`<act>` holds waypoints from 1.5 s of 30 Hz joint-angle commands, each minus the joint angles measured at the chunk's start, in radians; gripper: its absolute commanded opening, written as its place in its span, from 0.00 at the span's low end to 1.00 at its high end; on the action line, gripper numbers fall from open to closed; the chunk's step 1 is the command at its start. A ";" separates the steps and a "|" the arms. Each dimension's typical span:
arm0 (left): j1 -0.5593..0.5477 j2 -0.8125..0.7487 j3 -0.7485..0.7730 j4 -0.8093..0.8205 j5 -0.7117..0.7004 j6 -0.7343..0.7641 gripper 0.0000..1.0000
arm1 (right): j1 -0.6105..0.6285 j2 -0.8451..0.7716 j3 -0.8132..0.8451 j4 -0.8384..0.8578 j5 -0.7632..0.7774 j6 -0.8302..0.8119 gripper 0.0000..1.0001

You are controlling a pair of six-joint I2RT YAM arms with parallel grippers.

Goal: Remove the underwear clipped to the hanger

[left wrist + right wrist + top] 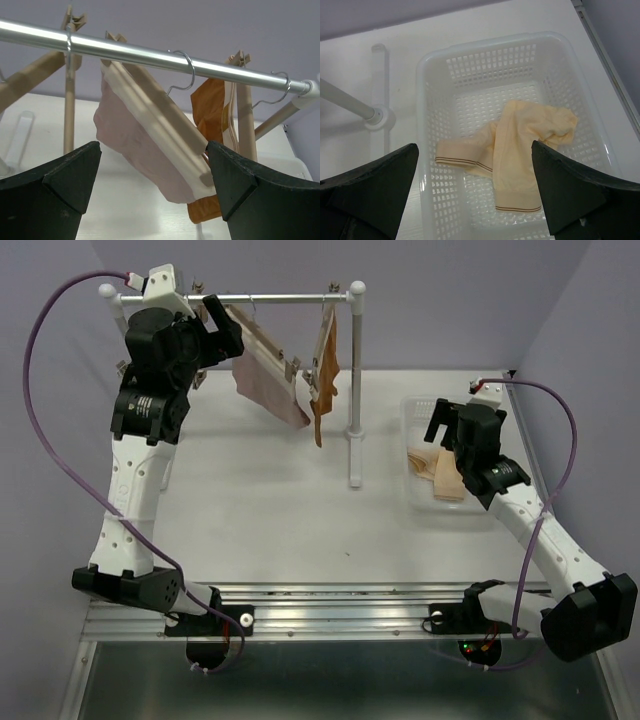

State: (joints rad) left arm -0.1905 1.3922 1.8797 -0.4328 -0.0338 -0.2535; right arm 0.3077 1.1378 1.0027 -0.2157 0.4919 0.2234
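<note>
Up at the far-left end of the rail, left gripper hangs w/ fingers spread wide, nothing between them, aimed at the dusty pink briefs clipped to a wooden hanger. Rust brown briefs hang on the next hanger, just to the right. Cream briefs lie crumpled in the white basket at the right. Right gripper hovers over it, also spread & empty

Risks, as I judge them: a tug on the cloth w/o freeing the clip could slide the hanger along the rail or lift its wire hook off; the rack looks light, so a hard pull might tip it. Fingers could close on wood instead of fabric, or catch the rust pair too since the 2 hang close

Materials: fabric thin, soft, matte, drapes limp. Hanger is pale flat wood, rail is shiny metal tube, basket is perforated plastic w/ rounded corners
</note>
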 commanded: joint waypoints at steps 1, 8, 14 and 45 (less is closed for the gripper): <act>-0.043 0.051 0.051 0.029 -0.024 -0.055 0.99 | -0.005 -0.024 -0.001 0.044 -0.007 -0.010 1.00; -0.124 0.171 0.162 -0.024 -0.133 -0.087 0.99 | -0.005 -0.026 -0.004 0.045 -0.003 -0.013 1.00; -0.159 0.320 0.297 -0.096 -0.218 -0.127 0.99 | -0.005 -0.029 -0.012 0.052 0.013 -0.019 1.00; -0.168 0.458 0.398 -0.158 -0.360 -0.073 0.13 | -0.005 -0.044 -0.021 0.068 0.031 -0.033 1.00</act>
State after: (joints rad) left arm -0.3542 1.8835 2.2265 -0.6231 -0.3706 -0.3511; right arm 0.3077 1.1236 0.9813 -0.2039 0.5083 0.1986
